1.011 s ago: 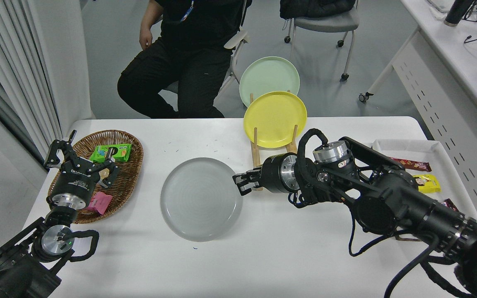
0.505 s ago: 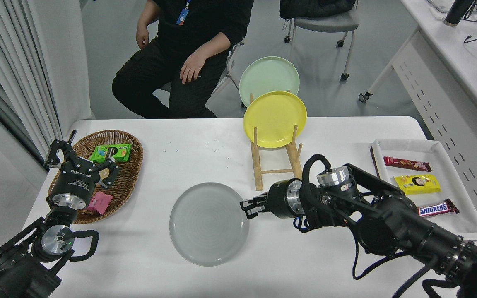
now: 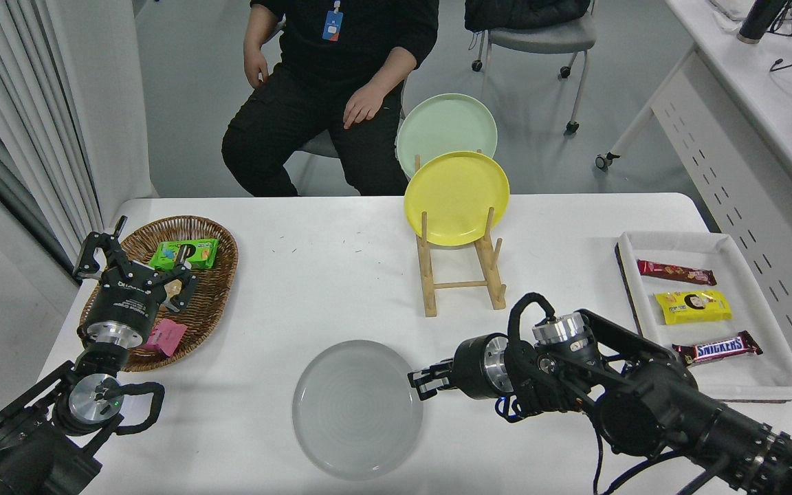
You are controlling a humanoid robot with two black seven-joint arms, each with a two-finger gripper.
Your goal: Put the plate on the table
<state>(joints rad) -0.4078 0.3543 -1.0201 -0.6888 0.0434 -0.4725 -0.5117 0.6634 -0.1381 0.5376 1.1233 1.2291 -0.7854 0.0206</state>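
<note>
- Since a second ago, the light-grey plate has travelled from the table's middle toward the near edge, carried by the right gripper, which has drawn back with it.
- At far left, the left gripper is parked with fingers spread over the wicker basket of snack packets.
- At centre, the plate looks flat and low over the white table; whether it touches cannot be told.
- Right of it, the right gripper is clamped on the plate's right rim.
- Behind, the yellow plate and mint-green plate stand in the wooden rack.
- Judged from this, placement seems nearly done; release remains.
</note>
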